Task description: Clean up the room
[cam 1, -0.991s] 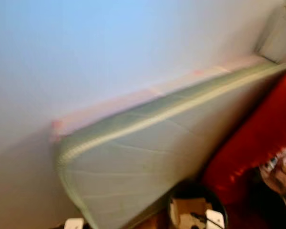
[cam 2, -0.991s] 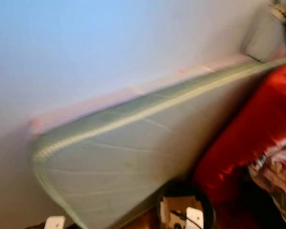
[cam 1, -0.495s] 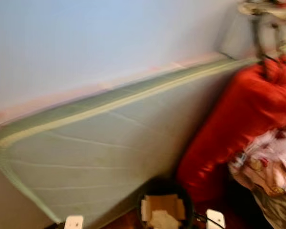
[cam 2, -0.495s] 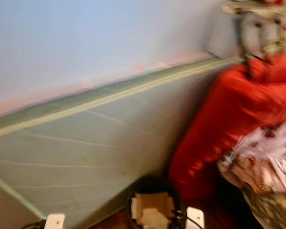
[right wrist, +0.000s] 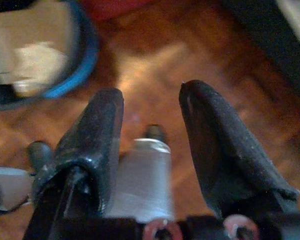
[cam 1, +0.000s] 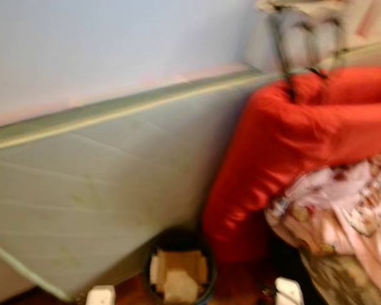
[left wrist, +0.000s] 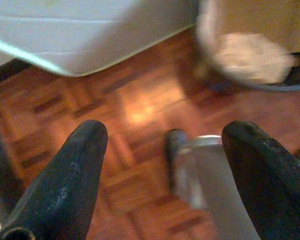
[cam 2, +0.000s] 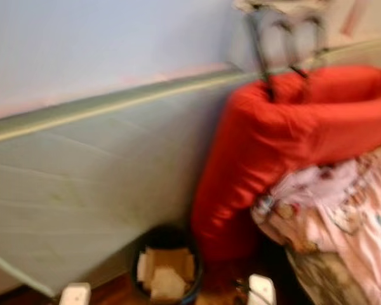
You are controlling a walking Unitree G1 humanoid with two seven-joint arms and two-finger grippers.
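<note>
The round dark waste bin (cam 1: 178,270) of crumpled paper sits on the wooden floor, near, between the pale green mattress (cam 1: 95,190) and the red cushion (cam 1: 286,152). I judge I'm scouting; both pincers, left (left wrist: 160,170) and right (right wrist: 150,130), hang wide, empty. Next I need a target.

mattress (cam 1: 101,184) left, red cushion (cam 1: 273,159) right, bin (cam 1: 176,267) between
</note>
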